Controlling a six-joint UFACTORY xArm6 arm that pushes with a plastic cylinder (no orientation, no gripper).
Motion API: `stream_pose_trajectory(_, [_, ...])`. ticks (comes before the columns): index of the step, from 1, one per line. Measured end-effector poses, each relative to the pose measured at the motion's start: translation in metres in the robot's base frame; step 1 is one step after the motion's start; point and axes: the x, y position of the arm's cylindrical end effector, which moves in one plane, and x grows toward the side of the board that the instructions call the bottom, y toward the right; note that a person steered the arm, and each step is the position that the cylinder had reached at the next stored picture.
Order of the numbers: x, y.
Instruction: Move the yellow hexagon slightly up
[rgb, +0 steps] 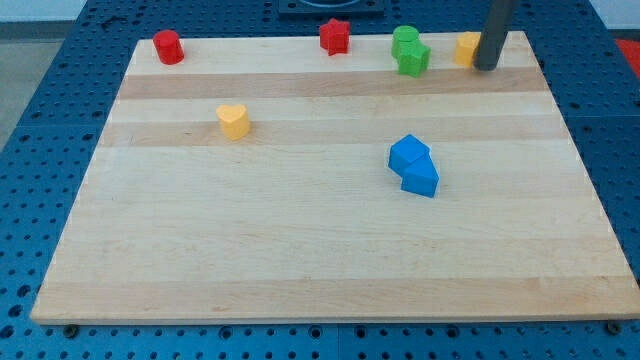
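The yellow hexagon sits near the board's top edge at the view's upper right. Its right side is partly hidden by my dark rod. My tip rests on the board right against the hexagon's right side, slightly below its middle. Whether they touch cannot be told for sure.
Two green blocks sit together just left of the hexagon. A red star and a red cylinder stand along the top edge. A yellow heart lies at the left. Two blue blocks touch near the middle. The wooden board's right edge is close to my tip.
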Motion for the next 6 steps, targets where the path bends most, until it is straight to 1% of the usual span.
stream_pose_trajectory(2, [0.007,-0.030])
stream_pose_trajectory(3, [0.006,-0.033])
stream_pose_trajectory(6, [-0.033,-0.001])
